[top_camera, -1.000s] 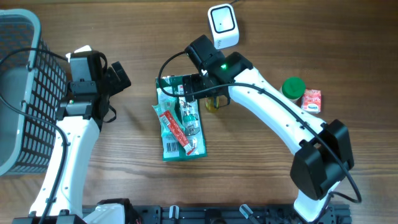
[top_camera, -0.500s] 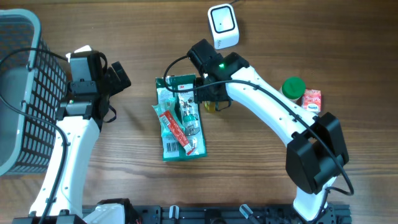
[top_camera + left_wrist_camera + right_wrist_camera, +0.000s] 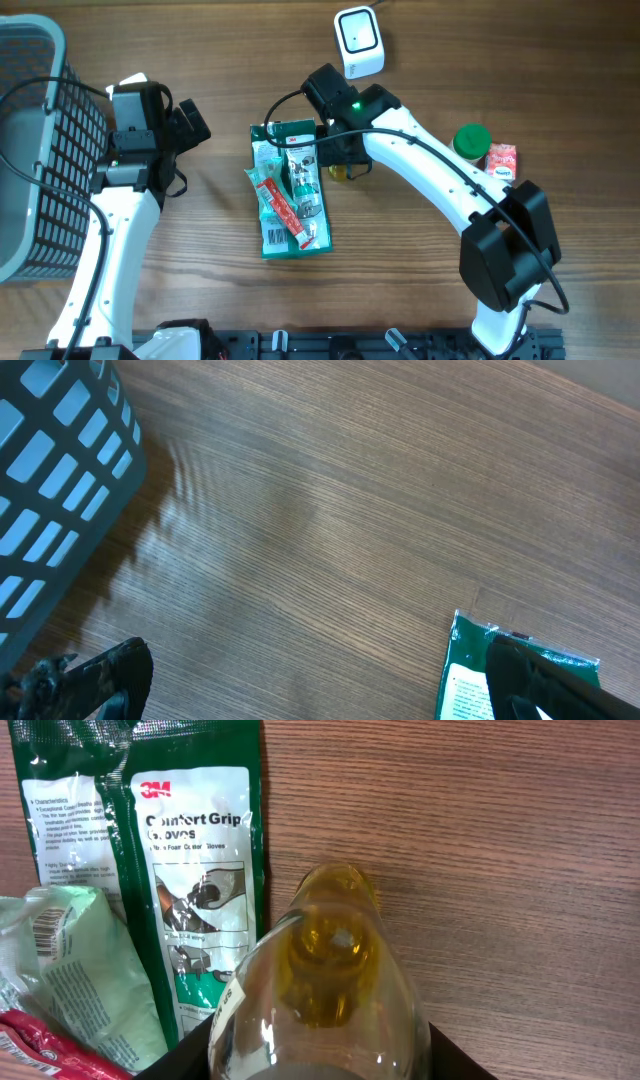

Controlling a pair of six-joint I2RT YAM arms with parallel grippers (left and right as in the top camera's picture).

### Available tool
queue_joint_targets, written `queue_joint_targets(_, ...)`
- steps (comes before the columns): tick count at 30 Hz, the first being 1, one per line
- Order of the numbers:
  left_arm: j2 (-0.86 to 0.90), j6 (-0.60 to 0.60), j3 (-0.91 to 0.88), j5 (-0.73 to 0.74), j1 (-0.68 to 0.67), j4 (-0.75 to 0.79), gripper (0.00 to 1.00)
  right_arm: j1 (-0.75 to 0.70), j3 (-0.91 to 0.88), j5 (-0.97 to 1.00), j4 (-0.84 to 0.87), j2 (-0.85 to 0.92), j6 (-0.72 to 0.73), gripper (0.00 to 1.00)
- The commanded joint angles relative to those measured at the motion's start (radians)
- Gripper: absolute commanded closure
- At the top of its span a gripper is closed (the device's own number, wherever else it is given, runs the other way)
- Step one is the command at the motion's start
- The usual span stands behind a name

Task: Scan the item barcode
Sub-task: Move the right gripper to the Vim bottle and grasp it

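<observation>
The bottle [image 3: 320, 970] is on the bench [image 3: 450, 60], just beside the glove pack [image 3: 195, 870]. The right gripper [image 3: 320, 1065] has a finger on each side of it, likely to lift it to the scanner [image 3: 358, 40]. I cannot tell if it squeezes. The left gripper [image 3: 310, 680] is wide open, well apart.

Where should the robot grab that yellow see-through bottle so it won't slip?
Grip the bottle across its wide, round middle, coming down from above like the right gripper, one finger each side. Its far end narrows and would likely slip; the glove packet sits close alongside.
</observation>
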Motion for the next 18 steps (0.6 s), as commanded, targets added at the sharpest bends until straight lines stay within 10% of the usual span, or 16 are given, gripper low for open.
queue_joint_targets(1, -0.005, 0.013, 0.009, -0.009, 0.004, 0.003, 0.0, -0.005, -0.011, -0.003, 0.001, 0.011, 0.001, 0.54)
queue_joint_targets(18, -0.005, 0.013, 0.009, -0.009, 0.004, 0.003, 0.0, -0.007, -0.011, -0.002, 0.013, 0.011, 0.0, 0.54)
